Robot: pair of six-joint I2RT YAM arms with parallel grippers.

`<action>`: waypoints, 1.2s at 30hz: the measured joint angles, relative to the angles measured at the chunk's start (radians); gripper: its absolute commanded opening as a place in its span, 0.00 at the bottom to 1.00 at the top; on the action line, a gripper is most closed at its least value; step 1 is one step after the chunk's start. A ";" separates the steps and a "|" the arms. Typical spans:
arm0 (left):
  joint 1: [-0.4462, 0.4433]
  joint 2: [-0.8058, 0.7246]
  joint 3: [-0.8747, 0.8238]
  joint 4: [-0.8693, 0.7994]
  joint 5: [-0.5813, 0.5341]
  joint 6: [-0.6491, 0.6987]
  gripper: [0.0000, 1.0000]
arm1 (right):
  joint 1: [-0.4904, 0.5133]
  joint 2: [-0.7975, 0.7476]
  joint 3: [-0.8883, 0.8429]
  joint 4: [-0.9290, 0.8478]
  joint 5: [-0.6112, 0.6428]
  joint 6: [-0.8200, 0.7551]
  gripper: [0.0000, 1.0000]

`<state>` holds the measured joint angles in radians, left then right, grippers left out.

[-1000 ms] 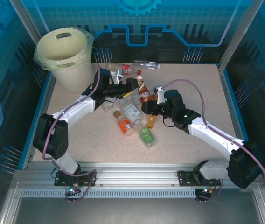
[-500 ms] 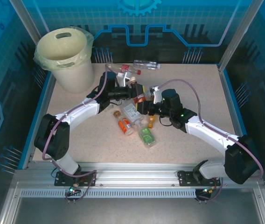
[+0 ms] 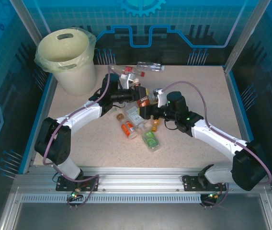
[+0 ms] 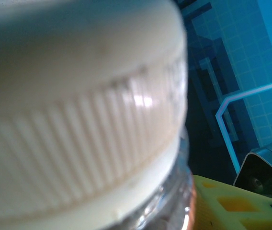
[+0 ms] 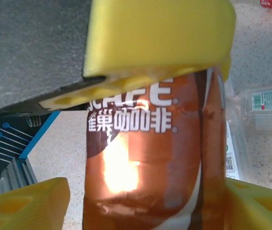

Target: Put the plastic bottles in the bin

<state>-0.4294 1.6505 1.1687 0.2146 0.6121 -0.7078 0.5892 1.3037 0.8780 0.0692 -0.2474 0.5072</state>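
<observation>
Plastic bottles: lying loose in a cluster at mid-bench, all outside the bin.
Nearest bottles: green-labelled bottle and orange bottle, on their sides, just in front of both tools.
Right tool: fingers spread either side of the brown coffee bottle, with a gap at one finger.
Left tool: pinching the brown coffee bottle at its cap end; white cap close against the wrist camera.
Far bottles: red-labelled bottle and clear bottle, near the far edge.
Bin: upright at the far left corner, bag-lined, well apart from the held bottle.
</observation>
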 measured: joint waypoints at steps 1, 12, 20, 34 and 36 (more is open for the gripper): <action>0.000 0.000 0.000 -0.002 -0.008 0.001 0.45 | 0.000 -0.005 0.001 -0.010 0.000 -0.010 0.90; 0.064 -0.050 -0.021 -0.083 -0.117 0.004 0.44 | 0.000 -0.054 0.063 -0.179 0.023 -0.144 1.00; 0.133 -0.127 -0.066 -0.137 -0.182 0.015 0.44 | 0.000 -0.119 0.078 -0.252 0.100 -0.195 1.00; 0.221 -0.239 -0.032 -0.277 -0.339 0.087 0.44 | 0.000 -0.154 0.066 -0.263 0.233 -0.195 1.00; 0.237 -0.239 0.003 -0.280 -0.364 0.086 0.44 | 0.000 -0.168 0.058 -0.257 0.249 -0.194 1.00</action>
<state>-0.1928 1.4113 1.1713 -0.0654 0.2481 -0.6216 0.5892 1.1355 0.9363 -0.1875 0.0013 0.3130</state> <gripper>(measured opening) 0.468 0.997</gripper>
